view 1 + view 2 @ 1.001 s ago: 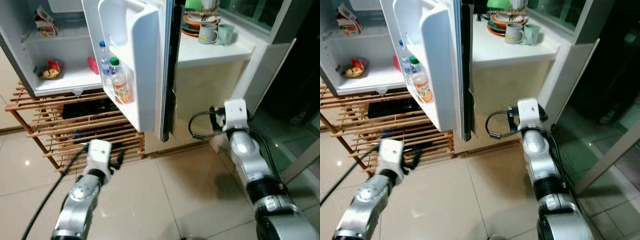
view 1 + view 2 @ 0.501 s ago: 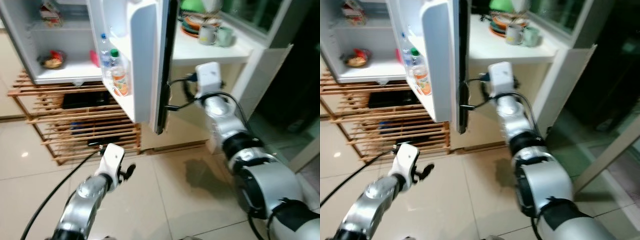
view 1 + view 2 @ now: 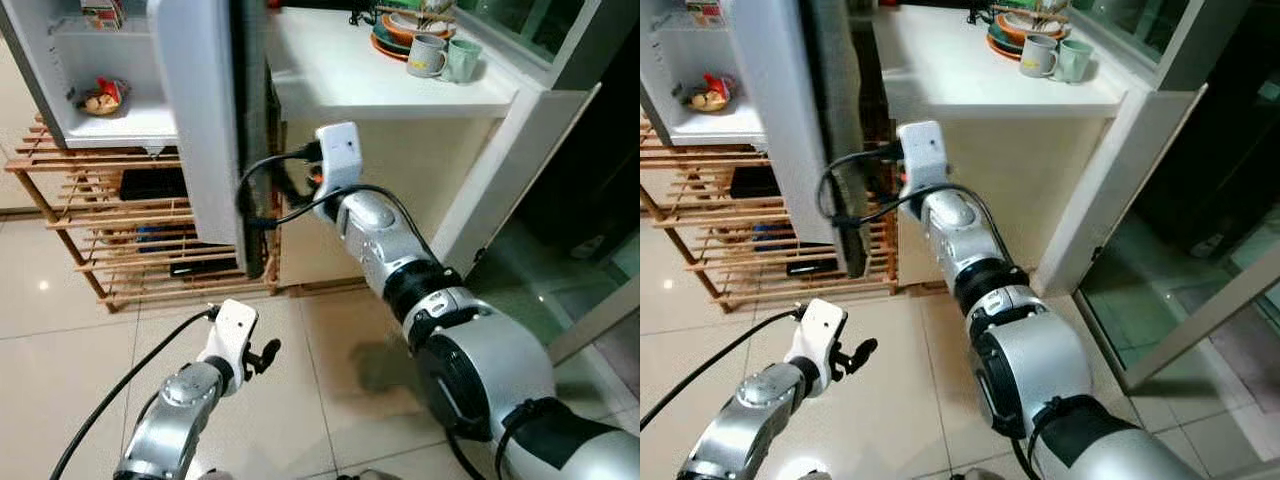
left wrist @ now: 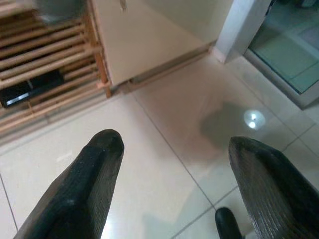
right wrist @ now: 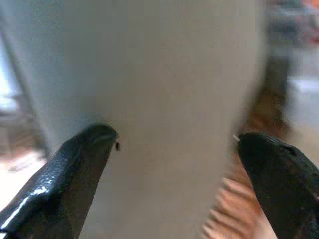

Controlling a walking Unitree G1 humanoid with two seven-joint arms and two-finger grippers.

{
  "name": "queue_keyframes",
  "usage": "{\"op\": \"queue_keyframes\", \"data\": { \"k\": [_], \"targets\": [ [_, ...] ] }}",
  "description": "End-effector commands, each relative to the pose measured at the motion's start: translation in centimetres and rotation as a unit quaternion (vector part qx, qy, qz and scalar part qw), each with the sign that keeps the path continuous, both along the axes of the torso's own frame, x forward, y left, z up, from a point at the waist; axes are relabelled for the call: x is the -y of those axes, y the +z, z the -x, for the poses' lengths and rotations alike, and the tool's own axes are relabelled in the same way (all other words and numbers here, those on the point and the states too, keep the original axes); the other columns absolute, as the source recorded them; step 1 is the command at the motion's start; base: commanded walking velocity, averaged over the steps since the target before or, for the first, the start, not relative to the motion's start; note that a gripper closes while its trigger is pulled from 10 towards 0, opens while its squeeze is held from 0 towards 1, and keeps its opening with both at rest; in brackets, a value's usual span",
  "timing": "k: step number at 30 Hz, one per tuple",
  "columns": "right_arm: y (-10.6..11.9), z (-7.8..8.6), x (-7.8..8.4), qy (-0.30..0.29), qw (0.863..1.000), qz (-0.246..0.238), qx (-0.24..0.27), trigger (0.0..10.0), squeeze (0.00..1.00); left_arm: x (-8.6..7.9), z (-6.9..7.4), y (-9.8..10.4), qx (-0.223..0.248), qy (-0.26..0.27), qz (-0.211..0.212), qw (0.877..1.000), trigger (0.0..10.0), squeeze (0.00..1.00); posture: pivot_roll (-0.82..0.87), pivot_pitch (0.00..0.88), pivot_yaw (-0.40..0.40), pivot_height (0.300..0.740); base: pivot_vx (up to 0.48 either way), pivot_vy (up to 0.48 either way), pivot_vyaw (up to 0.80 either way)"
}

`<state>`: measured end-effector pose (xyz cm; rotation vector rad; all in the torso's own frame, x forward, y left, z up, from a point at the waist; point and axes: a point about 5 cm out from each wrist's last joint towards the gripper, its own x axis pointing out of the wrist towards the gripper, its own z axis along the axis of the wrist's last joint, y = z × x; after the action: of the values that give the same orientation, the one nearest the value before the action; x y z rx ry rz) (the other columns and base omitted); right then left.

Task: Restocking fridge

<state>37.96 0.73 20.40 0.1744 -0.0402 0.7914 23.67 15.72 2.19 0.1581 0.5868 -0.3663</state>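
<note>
step: prob. shutting fridge door (image 3: 200, 120), fridge (image 3: 110, 125) open on wooden rack (image 3: 60, 190) | next: push door flat to seal w/o slipping off | right hand (image 5: 169, 149) fingers wide, against door's outer face, arm stretched fwd beside desk (image 3: 380, 90) | left hand (image 4: 174, 169) wide, empty, low over floor

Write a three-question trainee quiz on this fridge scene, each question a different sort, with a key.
1. True or false: the right gripper is open, facing the fridge door.
2. What stands on the white counter beside the stacked plates? A) two mugs B) a kettle C) a pan
3. Fill in: the left gripper hangs over the tiled ____.

Key: 1 true; 2 A, the two mugs; 3 floor.
</note>
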Motion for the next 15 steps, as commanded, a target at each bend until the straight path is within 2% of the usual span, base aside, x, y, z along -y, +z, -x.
{"op": "queue_keyframes", "data": {
  "k": [1,2,3,4,5,7,8,9,10,11,12,13,14,15],
  "targets": [
    [0.9,3.8,-5.1,0.150,0.987,-0.059,0.011,10.0,0.22,0.5,0.1,0.2,-0.002,-0.014,0.004,1.000,10.0,0.00,0.03,0.000,-0.097,0.740,0.000,0.000,0.00],
    [0.9,3.8,-5.1,0.150,0.987,-0.059,0.011,10.0,0.22,0.5,0.1,0.2,-0.002,-0.014,0.004,1.000,10.0,0.00,0.03,0.000,-0.097,0.740,0.000,0.000,0.00],
    [1.5,5.6,-6.0,0.210,0.974,-0.081,0.020,10.0,0.22,0.6,0.2,0.2,-0.004,-0.021,0.005,1.000,10.0,0.00,0.03,0.000,-0.095,0.740,0.000,0.000,0.00],
    [2.1,7.1,-6.3,0.249,0.961,-0.117,0.014,10.0,0.22,0.8,0.2,0.3,-0.003,-0.028,0.006,1.000,10.0,0.00,0.03,0.000,-0.094,0.740,0.000,0.000,0.00],
    [2.4,7.8,-6.1,0.262,0.955,-0.139,0.005,10.0,0.22,1.0,0.1,0.4,0.001,-0.032,0.008,0.999,10.0,0.00,0.03,0.000,-0.093,0.740,0.000,0.000,0.00],
    [2.5,7.9,-5.9,0.263,0.953,-0.151,-0.003,10.0,0.22,1.1,0.0,0.5,0.004,-0.034,0.009,0.999,10.0,0.00,0.03,0.000,-0.093,0.740,0.000,0.000,0.00],
    [1.9,7.3,-5.2,0.237,0.959,-0.152,-0.012,10.0,0.22,1.2,-0.2,0.9,0.014,-0.035,0.017,0.999,10.0,0.00,0.03,0.000,-0.096,0.740,0.000,0.000,0.00],
    [1.9,7.3,-5.2,0.237,0.959,-0.152,-0.012,10.0,0.22,1.2,-0.2,0.9,0.014,-0.035,0.017,0.999,10.0,0.00,0.03,0.000,-0.096,0.740,0.000,0.000,0.00],
    [0.8,6.0,-3.9,0.187,0.971,-0.146,-0.026,10.0,0.22,1.5,-0.5,1.5,0.035,-0.037,0.028,0.998,10.0,0.00,0.03,0.000,-0.099,0.740,0.000,0.000,0.00],
    [0.8,6.0,-3.9,0.187,0.971,-0.146,-0.026,10.0,0.22,1.5,-0.5,1.5,0.035,-0.037,0.028,0.998,10.0,0.00,0.03,0.000,-0.099,0.740,0.000,0.000,0.00],
    [-1.1,4.4,-1.8,0.108,0.986,-0.121,-0.041,10.0,0.22,1.9,-1.0,2.6,0.066,-0.036,0.037,0.996,10.0,0.00,0.03,0.000,-0.103,0.740,0.000,0.000,0.00],
    [-1.1,4.4,-1.8,0.108,0.986,-0.121,-0.041,10.0,0.22,1.9,-1.0,2.6,0.066,-0.036,0.037,0.996,10.0,0.00,0.03,0.000,-0.103,0.740,0.000,0.000,0.00],
    [-2.8,3.5,0.6,0.033,0.994,-0.087,-0.053,10.0,0.22,2.2,-1.5,3.6,0.095,-0.032,0.049,0.994,10.0,0.00,0.02,0.000,-0.103,0.740,0.000,0.000,0.00],
    [-6.6,2.9,5.5,-0.100,0.992,-0.008,-0.078,10.0,0.22,3.0,-2.9,6.4,0.169,-0.018,0.073,0.983,10.0,0.00,0.01,0.000,-0.096,0.740,0.000,0.000,0.00]
  ]
}}
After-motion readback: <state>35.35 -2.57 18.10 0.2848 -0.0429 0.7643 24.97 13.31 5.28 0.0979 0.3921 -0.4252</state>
